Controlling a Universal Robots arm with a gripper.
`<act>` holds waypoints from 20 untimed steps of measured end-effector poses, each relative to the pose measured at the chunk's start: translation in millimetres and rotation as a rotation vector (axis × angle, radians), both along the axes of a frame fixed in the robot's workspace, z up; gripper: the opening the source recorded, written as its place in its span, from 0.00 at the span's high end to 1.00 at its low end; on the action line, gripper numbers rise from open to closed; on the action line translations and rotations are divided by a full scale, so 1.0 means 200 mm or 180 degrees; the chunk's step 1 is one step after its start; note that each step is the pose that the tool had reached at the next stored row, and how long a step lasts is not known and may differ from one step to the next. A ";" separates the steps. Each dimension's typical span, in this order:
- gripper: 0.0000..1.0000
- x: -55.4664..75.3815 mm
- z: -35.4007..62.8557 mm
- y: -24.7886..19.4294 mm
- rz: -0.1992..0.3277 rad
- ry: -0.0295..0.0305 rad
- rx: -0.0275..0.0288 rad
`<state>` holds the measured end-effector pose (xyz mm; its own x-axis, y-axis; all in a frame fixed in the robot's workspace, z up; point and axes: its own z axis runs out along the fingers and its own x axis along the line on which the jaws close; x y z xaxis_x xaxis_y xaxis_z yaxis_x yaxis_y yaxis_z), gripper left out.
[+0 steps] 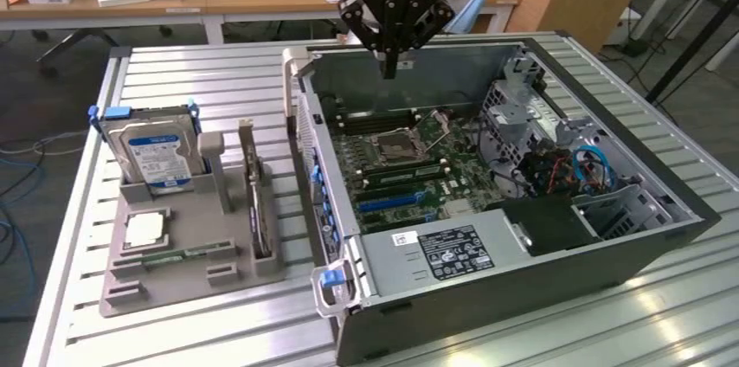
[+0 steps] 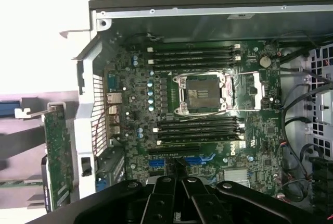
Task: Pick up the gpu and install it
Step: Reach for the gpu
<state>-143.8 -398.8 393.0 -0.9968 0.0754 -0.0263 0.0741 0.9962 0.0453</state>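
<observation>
**Black gripper (image 1: 392, 66) clenched on nothing above the open computer case (image 1: 543, 285) — gpu (image 1: 256, 198) upright in the grey holder (image 1: 173, 285)**

Poised over the far side of the case, jaws pressed together to a single point, nothing between them. Aimed straight down toward the motherboard (image 1: 404, 155), well above it, touching nothing.

In the exterior view, gpu on its long edge in a slot of the holder, on that view's left of the case. Just beside the case's side wall and well apart from the gripper. Thin, dark, seen edge-on. At its far end a pale upright strip, likely the metal bracket, though hard to be sure from this angle.

Further toward the exterior view's left in the same holder, a silver hard drive (image 1: 151, 155) with a blue label, upright, blue tabs at its upper corners. In front of it, lying flat, a square processor chip (image 1: 144, 228) and a narrow green memory stick (image 1: 185, 255).

In the wrist view, same card as a green board with a pale bracket at one end, outside the case wall. Inside the case, a processor socket (image 2: 203, 94) flanked by rows of black memory slots (image 2: 195, 54). Blue expansion slots (image 2: 182, 160) close to the dark fingers (image 2: 158, 206).

Underneath everything, a table (image 1: 600, 332) of pale aluminium slats.
</observation>
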 end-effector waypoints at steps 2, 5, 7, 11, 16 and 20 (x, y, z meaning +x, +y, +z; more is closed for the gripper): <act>0.90 -0.03 0.000 0.000 0.0000 -0.0004 0.0000; 0.90 -0.07 -0.001 0.000 0.0000 -0.0011 0.0000; 0.90 -0.10 -0.001 0.000 0.0000 -0.0016 0.0000; 0.90 -0.16 -0.002 0.000 0.0000 -0.0025 0.0000; 0.90 -0.24 -0.003 0.000 0.0000 -0.0036 0.0000; 0.90 -0.31 -0.004 0.000 0.0000 -0.0047 0.0000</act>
<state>-204.9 -398.8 392.2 -0.9963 0.0752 -0.0409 0.0733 0.9962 0.0463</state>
